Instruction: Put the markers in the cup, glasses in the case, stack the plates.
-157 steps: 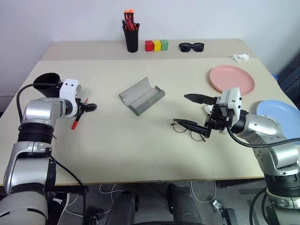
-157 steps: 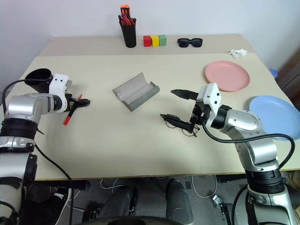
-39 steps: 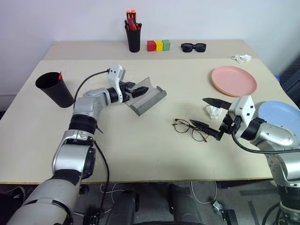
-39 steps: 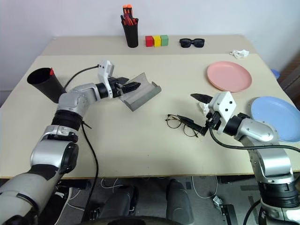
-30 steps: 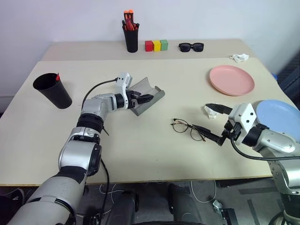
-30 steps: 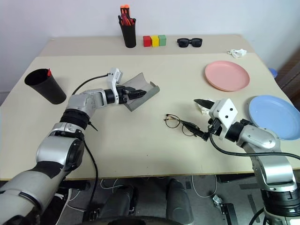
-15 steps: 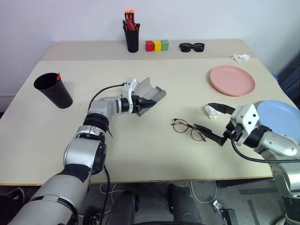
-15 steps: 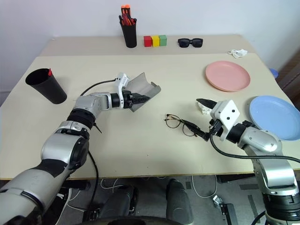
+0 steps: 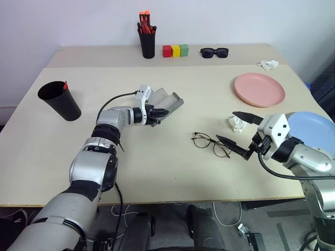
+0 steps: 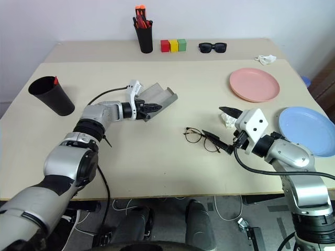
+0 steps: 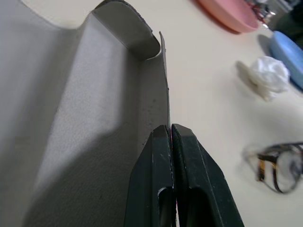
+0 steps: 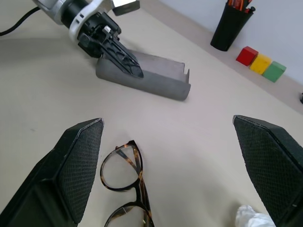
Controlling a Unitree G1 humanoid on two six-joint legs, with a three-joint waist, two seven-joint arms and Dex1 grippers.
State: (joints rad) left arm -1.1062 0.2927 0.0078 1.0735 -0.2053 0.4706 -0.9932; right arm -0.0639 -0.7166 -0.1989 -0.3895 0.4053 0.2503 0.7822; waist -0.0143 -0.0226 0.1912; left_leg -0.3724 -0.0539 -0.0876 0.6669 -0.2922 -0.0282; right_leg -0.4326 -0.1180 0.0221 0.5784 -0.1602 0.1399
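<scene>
The grey case [image 9: 167,100] lies open at mid table, and my left gripper [image 9: 157,112] is shut on its near wall [image 11: 161,85]. The wire-framed glasses [image 9: 211,143] lie on the table to the right of the case. My right gripper [image 9: 225,125] stands open just right of them, fingers wide apart [image 12: 80,165], touching nothing. A marker's red tip [image 9: 65,84] sticks out of the black cup [image 9: 58,99] at the far left. The pink plate [image 9: 259,89] and the blue plate [image 9: 310,127] lie apart on the right.
A black pen holder [image 9: 147,41] with orange-capped markers, three coloured blocks [image 9: 175,50] and black sunglasses [image 9: 214,52] line the back of the table. A crumpled tissue [image 9: 237,123] sits by my right gripper, another [image 9: 267,64] at the back right.
My left gripper has closed onto the case's wall, and the case has tipped up slightly. The right arm has kept still.
</scene>
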